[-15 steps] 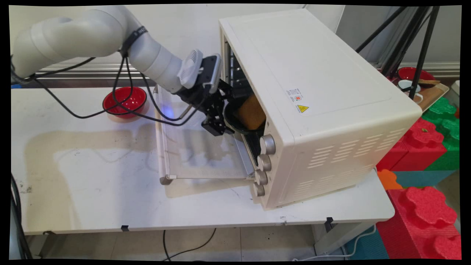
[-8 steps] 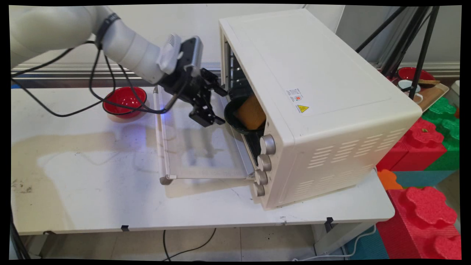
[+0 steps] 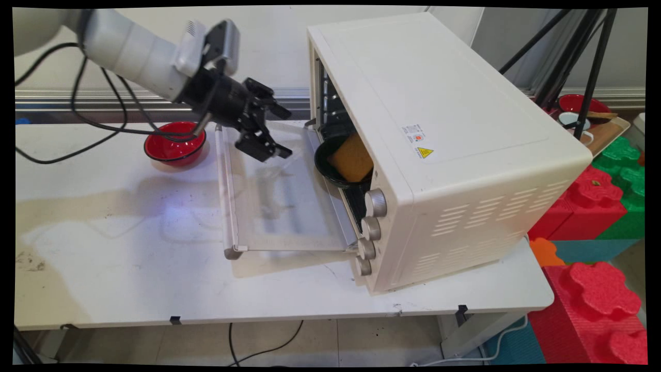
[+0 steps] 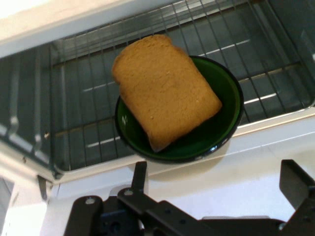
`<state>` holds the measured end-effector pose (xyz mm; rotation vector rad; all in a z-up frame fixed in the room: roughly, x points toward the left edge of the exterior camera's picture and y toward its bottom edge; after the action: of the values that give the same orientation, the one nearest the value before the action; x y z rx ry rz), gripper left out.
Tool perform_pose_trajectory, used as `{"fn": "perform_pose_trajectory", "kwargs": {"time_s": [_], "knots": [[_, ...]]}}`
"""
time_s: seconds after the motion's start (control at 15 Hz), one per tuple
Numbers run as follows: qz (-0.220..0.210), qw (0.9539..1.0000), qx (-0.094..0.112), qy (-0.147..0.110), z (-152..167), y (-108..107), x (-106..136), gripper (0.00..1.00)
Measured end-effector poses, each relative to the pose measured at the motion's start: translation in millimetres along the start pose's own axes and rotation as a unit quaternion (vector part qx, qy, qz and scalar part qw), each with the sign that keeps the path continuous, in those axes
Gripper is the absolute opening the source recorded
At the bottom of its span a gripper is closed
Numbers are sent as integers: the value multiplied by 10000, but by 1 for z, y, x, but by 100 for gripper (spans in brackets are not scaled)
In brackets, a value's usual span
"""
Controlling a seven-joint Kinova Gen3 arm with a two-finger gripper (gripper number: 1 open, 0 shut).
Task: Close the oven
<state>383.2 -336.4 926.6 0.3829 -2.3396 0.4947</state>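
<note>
Hovering spread and empty over the lowered glass oven door (image 3: 281,206), hand (image 3: 268,132) left of dark green bowl (image 4: 216,123) with brown bread slice (image 4: 165,91) on wire rack (image 4: 74,118); risks clipping door if dropped.

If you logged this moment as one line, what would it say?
gripper: open, empty, above oven door | green bowl with bread: on oven rack | red bowl: on table
</note>
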Motion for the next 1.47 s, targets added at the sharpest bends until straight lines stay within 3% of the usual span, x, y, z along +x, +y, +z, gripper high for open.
{"fn": "perform_pose_trajectory", "kwargs": {"time_s": [0.73, 1.47], "knots": [[-795, 9967, 90, 119, -86, 12, -43, 100], [-896, 9954, -88, -333, -133, 25, -100, 100]]}}
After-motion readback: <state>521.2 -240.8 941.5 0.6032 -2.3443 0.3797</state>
